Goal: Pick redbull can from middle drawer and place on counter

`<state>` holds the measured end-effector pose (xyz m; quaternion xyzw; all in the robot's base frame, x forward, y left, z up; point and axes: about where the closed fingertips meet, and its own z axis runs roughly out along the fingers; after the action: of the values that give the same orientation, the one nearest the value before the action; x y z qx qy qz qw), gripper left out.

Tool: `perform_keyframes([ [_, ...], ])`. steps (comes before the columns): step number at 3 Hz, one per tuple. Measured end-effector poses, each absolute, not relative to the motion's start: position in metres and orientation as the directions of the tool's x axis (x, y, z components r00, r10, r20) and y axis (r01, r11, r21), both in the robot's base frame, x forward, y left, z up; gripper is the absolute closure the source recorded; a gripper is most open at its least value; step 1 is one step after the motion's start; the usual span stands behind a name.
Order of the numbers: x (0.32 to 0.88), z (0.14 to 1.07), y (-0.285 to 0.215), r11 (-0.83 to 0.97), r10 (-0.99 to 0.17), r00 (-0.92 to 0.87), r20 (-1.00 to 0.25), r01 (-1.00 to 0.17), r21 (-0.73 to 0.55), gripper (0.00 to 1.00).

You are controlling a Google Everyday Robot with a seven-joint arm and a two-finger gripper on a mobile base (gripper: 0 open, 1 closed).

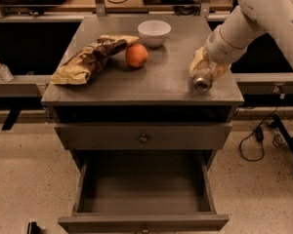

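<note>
The redbull can (202,83) is in my gripper (203,72) with its shiny top facing the camera. It is low over the right front part of the counter (161,77); I cannot tell whether it touches the surface. The gripper comes in from the upper right on the white arm (256,13) and is opening around the can. The middle drawer (143,184) is pulled fully open below and shows nothing inside. The knobbed drawer (143,137) above it is shut.
On the counter lie a chip bag (90,58) at the left, an orange (136,55) next to it and a white bowl (154,32) at the back. Cables (256,135) trail on the floor at the right.
</note>
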<state>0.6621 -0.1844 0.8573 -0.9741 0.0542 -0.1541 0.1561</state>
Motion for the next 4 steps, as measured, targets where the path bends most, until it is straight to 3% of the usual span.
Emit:
perform_keyframes([
  [2,0.664,0.852,-0.182,-0.945,-0.151,0.948,0.280,-0.056,-0.323,0.04],
  [4,0.657,0.867,-0.193,-0.947,-0.174,0.930,0.325,-0.067,-0.315,0.00],
])
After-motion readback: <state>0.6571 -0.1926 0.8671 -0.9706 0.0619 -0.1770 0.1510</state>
